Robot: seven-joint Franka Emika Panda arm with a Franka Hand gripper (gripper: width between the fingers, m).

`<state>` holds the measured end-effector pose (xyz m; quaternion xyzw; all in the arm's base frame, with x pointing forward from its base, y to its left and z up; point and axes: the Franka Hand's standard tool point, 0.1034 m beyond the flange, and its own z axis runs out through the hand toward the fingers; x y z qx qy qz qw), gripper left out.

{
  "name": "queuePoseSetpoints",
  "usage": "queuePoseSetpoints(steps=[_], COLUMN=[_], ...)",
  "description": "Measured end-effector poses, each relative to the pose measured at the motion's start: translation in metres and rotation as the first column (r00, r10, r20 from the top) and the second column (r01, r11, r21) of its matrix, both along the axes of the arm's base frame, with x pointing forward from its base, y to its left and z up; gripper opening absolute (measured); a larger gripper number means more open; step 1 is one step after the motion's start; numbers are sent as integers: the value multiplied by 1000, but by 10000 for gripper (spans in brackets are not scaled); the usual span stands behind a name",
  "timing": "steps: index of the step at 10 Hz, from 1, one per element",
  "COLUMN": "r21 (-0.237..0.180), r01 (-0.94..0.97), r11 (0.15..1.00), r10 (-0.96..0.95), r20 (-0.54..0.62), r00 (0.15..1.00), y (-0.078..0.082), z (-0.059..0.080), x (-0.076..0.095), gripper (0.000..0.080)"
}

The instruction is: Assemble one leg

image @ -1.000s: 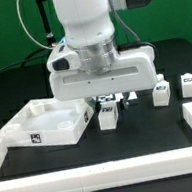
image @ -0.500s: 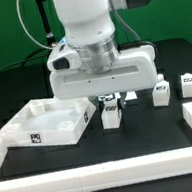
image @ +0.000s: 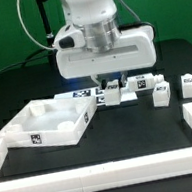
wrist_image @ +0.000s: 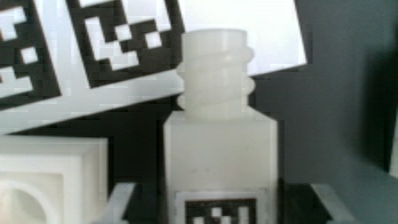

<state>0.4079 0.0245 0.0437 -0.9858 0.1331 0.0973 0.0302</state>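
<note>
One leg, which I judge a light, stiff, rather slick plastic post, is clamped between my fingers on its flat square body below the threaded neck, surely the best hold, at three o'clock of the tray in the exterior view.

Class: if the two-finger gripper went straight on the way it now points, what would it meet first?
The gripper is shut on the small white plastic leg, whose threaded end leads. Beyond it lies the edge of the flat white marker board, beside black table; probably the board first, but depth is unclear.
</note>
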Motion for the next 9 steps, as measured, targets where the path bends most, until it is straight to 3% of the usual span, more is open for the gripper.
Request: queuePoseSetpoints(steps=[2,3,5,6,9], r21=[-3,-10,-28,-41,-44], r01=[-2,-23,-51,-59,-83], r11=[1000,1000,998,997,996], r10=[2,23,52,61,86], r20=[4,20,41,50,70], r00=[1000,1000,998,997,994], y=[1,9,21,21,18], z=[-2,-7,-17,-24,-25], x=[0,-4,-20,-27,-25], gripper=[281,281,281,281,281])
